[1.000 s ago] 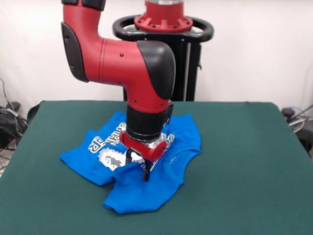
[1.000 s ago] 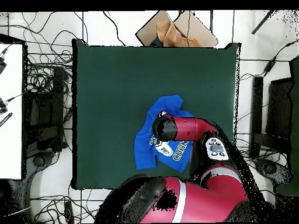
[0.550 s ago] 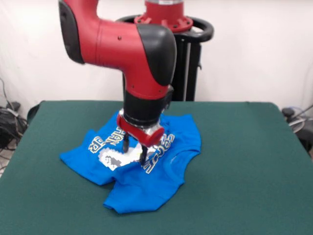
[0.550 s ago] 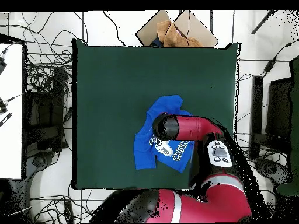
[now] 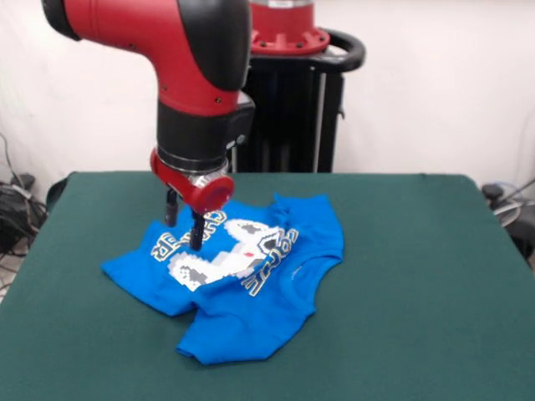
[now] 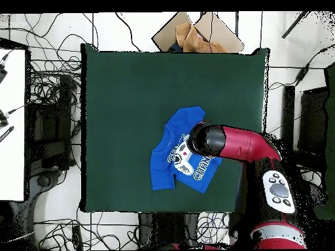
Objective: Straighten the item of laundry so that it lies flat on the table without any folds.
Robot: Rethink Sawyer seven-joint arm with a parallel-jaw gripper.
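The item of laundry (image 5: 242, 292), a small bright blue T-shirt with a white pixel print and lettering, lies crumpled on the table (image 5: 418, 284), its lower part folded toward the front edge. In the overhead view the shirt (image 6: 171, 163) sits right of the table's (image 6: 131, 98) centre. My gripper (image 5: 183, 225) hangs well above the shirt's left rear part, over the lettering. Its two dark fingers (image 5: 196, 230) stand a little apart with nothing between them. In the overhead view the arm's wrist (image 6: 208, 138) covers the gripper.
A cardboard box (image 6: 196, 33) lies beyond the table's far edge in the overhead view. Cables (image 6: 49, 98) crowd the floor around the table. The black pedestal (image 5: 292, 100) stands behind the table.
The gripper has lifted off the middle of the shirt and swung to the left and back. The shirt's print, earlier covered, now shows; the shirt has not shifted.
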